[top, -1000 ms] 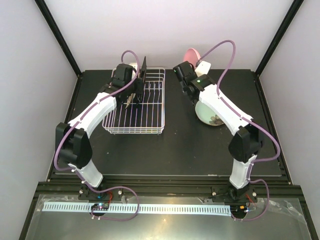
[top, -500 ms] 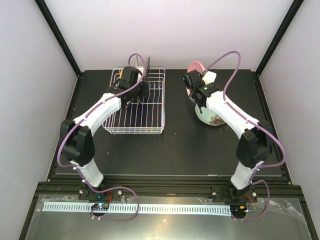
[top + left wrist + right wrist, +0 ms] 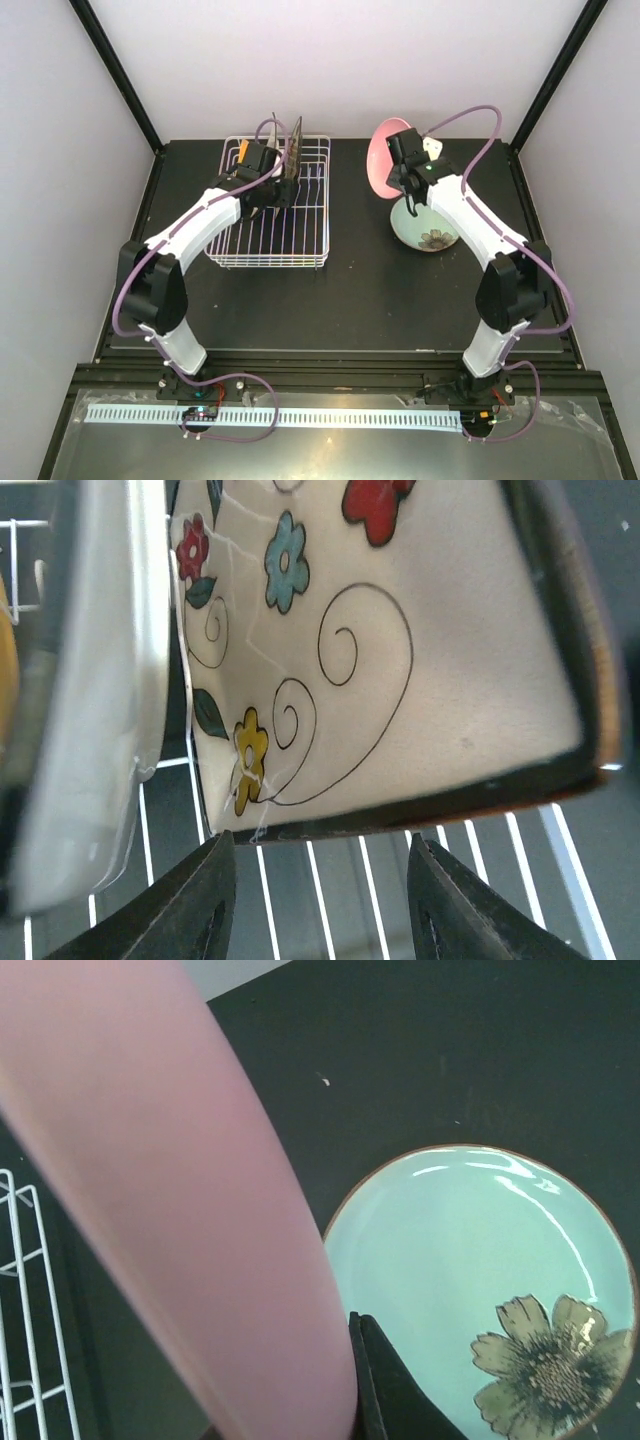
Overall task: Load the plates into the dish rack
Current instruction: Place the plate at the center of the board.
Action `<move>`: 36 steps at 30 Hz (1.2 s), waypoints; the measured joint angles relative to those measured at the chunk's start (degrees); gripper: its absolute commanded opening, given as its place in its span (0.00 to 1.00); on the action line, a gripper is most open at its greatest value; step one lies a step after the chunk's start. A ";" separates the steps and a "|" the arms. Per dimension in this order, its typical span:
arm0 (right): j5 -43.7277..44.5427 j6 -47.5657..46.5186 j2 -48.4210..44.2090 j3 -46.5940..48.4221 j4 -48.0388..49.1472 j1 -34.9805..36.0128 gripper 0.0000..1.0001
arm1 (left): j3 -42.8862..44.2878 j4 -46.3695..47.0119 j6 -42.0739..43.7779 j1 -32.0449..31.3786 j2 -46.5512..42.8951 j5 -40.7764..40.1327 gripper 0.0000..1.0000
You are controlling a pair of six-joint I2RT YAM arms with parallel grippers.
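White wire dish rack (image 3: 270,240) is at the far left of the table (image 3: 350,300). Inside it the cream flowered plate (image 3: 400,660) stands on edge beside a plain white plate (image 3: 110,680), and the left gripper (image 3: 320,845) is close to it with fingers parted, holding nothing. At the far right the right gripper (image 3: 403,178) pinches the pink plate (image 3: 170,1190), lifted on edge above the green plate (image 3: 428,228) lying flat.

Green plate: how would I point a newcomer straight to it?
Look at the black table, right of the white wire rack. The green plate lies flat there, partly under the right arm. Unlike the plain pink plate lifted beside it, it bears a dark flower.
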 measured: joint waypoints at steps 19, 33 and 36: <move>-16.04 -2.91 31.23 30.47 -10.08 -3.78 0.01 | 8.22 -2.01 3.32 1.42 -16.98 -3.10 0.65; -35.17 -2.08 39.69 36.26 -10.19 -13.31 0.16 | 1.70 -7.08 3.67 4.92 -22.82 -5.66 0.65; -38.32 -2.08 40.98 37.07 -10.47 -14.56 0.21 | 2.08 -7.98 3.87 4.92 -22.47 -5.68 0.65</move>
